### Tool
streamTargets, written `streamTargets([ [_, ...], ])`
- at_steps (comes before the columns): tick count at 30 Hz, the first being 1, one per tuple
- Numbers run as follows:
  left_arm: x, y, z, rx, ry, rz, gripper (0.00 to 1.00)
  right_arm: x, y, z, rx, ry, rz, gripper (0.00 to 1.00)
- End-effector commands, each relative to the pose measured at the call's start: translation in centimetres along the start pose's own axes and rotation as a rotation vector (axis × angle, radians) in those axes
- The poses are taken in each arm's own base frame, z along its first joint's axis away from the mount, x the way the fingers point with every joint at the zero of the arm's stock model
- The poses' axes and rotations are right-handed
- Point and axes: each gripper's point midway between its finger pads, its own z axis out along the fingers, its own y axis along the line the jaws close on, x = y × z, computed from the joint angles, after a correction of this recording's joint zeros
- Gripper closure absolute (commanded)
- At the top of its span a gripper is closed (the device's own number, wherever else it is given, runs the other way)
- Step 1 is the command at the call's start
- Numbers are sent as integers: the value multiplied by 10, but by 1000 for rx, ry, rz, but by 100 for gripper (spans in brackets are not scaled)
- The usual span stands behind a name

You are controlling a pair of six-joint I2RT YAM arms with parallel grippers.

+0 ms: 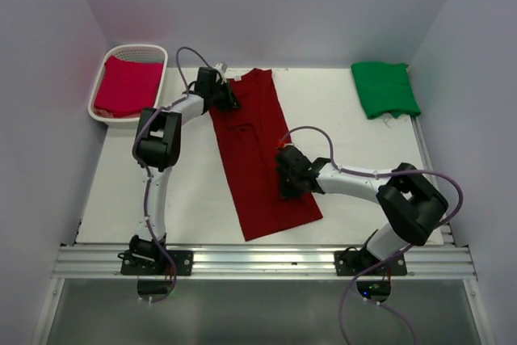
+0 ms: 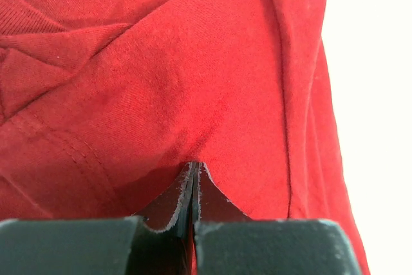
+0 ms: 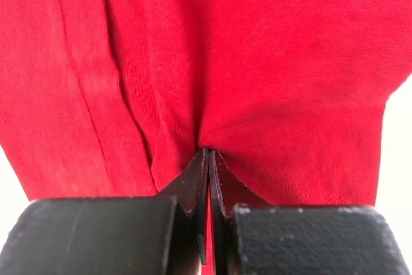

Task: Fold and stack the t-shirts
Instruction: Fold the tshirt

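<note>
The left jaws are pressed tight together, their dark fingertips (image 2: 170, 205) nipping a small pucker of the maroon t-shirt (image 1: 252, 151) near its collar end. The right jaws are closed the same way, with a sliver of red cloth caught between the fingertips (image 3: 193, 188) and creases fanning out from the pinch. Neither has any gap to speak of, and both hold cloth.

The left arm (image 1: 166, 131) reaches to the far left edge of the shirt. The right arm (image 1: 363, 179) comes in from the other side and grips the shirt in from its right edge, about three quarters of the way down. The shirt lies on the tabletop (image 1: 380, 143) as a long narrow strip, sides already turned in, running slantwise from the far middle toward the near rail.

The green t-shirt (image 1: 384, 89) sits folded in the far right corner, well apart. The crimson t-shirt (image 1: 125, 86) is bunched in the white basket (image 1: 137, 52) at far left.

To my eye the maroon shirt is mid-fold: the lengthwise folds are made and the crosswise one is not yet done. The next move calls for both pinches to open and let go of the strip. After that come the crosswise fold and the stacking, and the basket shirt still waits.
</note>
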Motion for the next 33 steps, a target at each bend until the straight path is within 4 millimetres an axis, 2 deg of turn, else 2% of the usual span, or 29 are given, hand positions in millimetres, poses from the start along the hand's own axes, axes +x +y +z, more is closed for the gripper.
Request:
streamTargets([
  [1,42,0,19,82,151,21,100,69,-14,-6,58,218,31,100],
  [3,46,-8,25,137,167,25,100,72,-4,-10,39,215,34,100],
  [5,40,-19,31,170,157,34,100,76,9,-14,18,216,17,100],
  [6,45,-22,35,193,173,32,100,77,14,-16,15,213,24,100],
  [9,42,-38,37,233,166,51,100,82,30,-23,3,202,0,100],
  [11,38,-47,34,256,153,56,100,81,38,-28,-2,181,-16,100],
  [13,35,-55,29,291,128,60,100,74,38,-33,12,134,-12,100],
  [15,12,-72,17,331,51,99,100,68,39,-39,16,91,-7,100],
  [16,9,-76,11,338,38,111,98,57,38,-46,22,40,-5,100],
  [18,-24,-93,-13,328,-54,154,95,42,38,-56,22,-29,-2,100],
  [19,-31,-96,-23,315,-84,182,94,35,37,-62,23,-57,-4,94],
  [20,-62,-114,-53,298,-177,216,86,18,39,-75,11,-132,7,87],
  [21,-67,-115,-67,272,-209,225,79,11,40,-83,2,-163,0,76],
  [22,-78,-119,-83,247,-255,246,64,3,41,-91,-6,-198,1,67],
  [23,-106,-135,-124,222,-361,270,56,-5,40,-102,-14,-243,9,60],
  [24,-97,-125,-133,171,-354,258,48,-10,39,-108,-20,-264,14,48],
  [25,-96,-122,-147,128,-365,247,34,-9,36,-111,-14,-268,13,46],
  [26,-105,-128,-178,104,-417,246,33,-10,33,-113,-7,-273,12,44],
  [27,-66,-104,-175,39,-310,211,33,-12,28,-117,8,-290,22,41],
  [28,-50,-95,-181,10,-277,170,32,-8,22,-117,30,-282,20,38],
  [29,-38,-96,-201,10,-271,151,32,-5,16,-115,52,-279,33,36],
  [30,18,-67,-193,-39,-143,103,32,-4,10,-115,76,-285,39,34],
  [31,42,-59,-198,-50,-106,69,32,-1,3,-114,101,-280,46,31],
  [32,59,-58,-211,-56,-104,68,32,4,-3,-111,117,-273,64,31],
  [33,88,-54,-214,-64,-52,70,32,8,-6,-111,122,-268,73,31],
])
